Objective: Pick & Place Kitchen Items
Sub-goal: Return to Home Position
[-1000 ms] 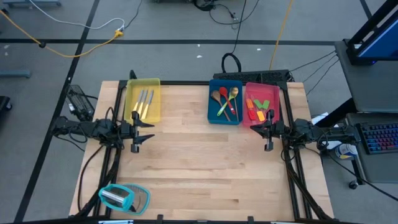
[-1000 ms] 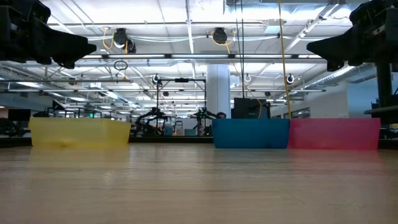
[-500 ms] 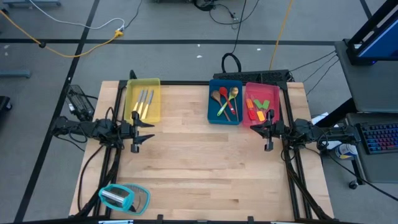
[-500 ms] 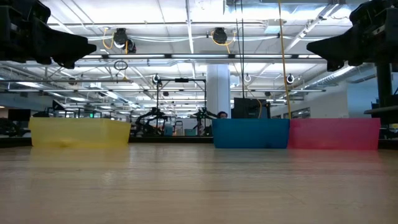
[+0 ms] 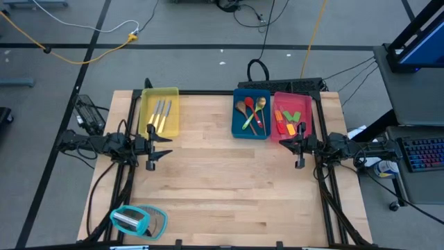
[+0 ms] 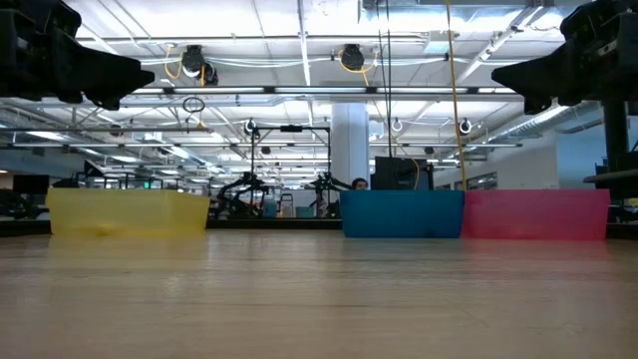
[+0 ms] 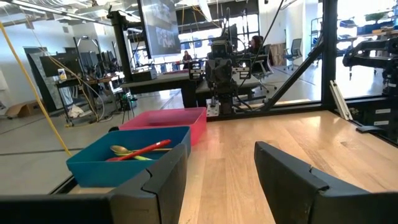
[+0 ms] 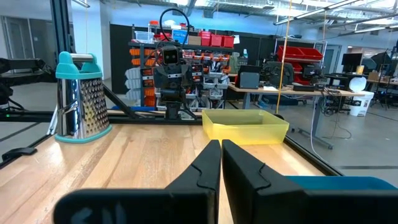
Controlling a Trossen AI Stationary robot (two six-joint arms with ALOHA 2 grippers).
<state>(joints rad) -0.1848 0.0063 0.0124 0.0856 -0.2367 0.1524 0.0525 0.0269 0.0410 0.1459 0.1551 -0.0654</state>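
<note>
Over the desk from above, cutlery lies in the yellow tray, spoons in the blue tray, spatulas in the pink tray, sorting seemingly done, so left arm and right arm park at the sides; left wrist: left jaws wide apart, empty; right wrist: right jaws closed, empty, grater well apart.

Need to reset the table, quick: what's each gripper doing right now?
Left gripper: open, empty, raised near the yellow tray.
Right gripper: shut, empty, raised near the pink tray.
</note>
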